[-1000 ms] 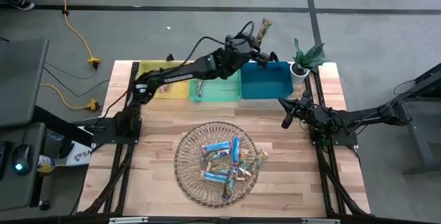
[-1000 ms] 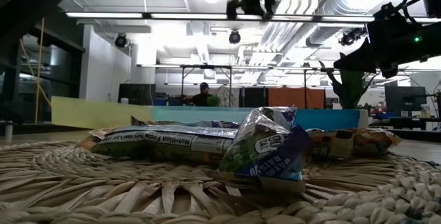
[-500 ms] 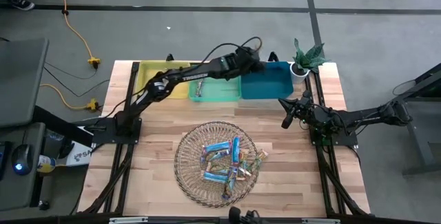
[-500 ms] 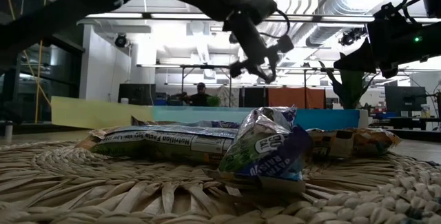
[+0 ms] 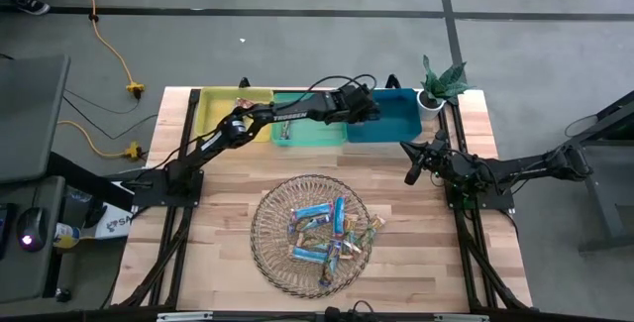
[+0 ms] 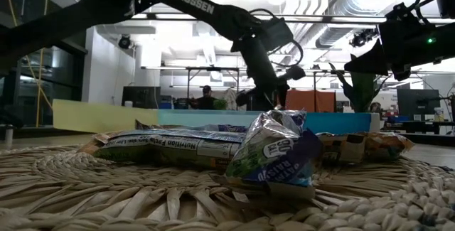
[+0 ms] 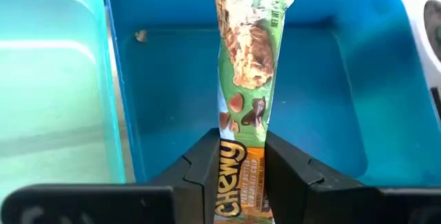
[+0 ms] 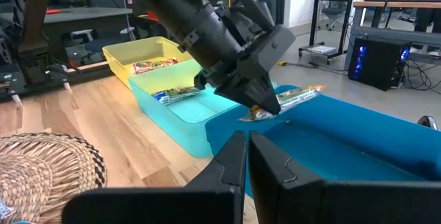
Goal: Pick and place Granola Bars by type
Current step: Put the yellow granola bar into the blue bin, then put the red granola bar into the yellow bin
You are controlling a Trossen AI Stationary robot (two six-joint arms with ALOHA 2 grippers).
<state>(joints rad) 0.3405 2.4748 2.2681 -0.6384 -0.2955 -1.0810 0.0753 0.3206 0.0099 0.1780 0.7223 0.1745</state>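
My left gripper hangs low over the blue bin at the table's far edge, shut on a green-and-orange granola bar. The right wrist view shows that bar sticking out just above the bin's rim. Several more wrapped bars lie in a loose heap on the round wicker plate in the near middle; in the low view they fill the foreground. My right gripper waits shut at the table's right side, holding nothing. My left gripper pinches the bar near its orange end between its two fingers, on the wrapper's two long edges. The fingers slant down from the table's left and lie along the bar. The rest of the bar juts out past them, clear above the blue bin's floor.
A yellow bin with a bar in it and a teal bin with a bar stand left of the blue bin. A small potted plant stands at the far right corner. Bare wood lies between the bins and the plate.
My left gripper has come down from high above the bins to just over the blue bin, rolling and tipping downward on the way. The bar, which stuck up toward the far edge, now points nearly level over the bin. The grip stays shut.
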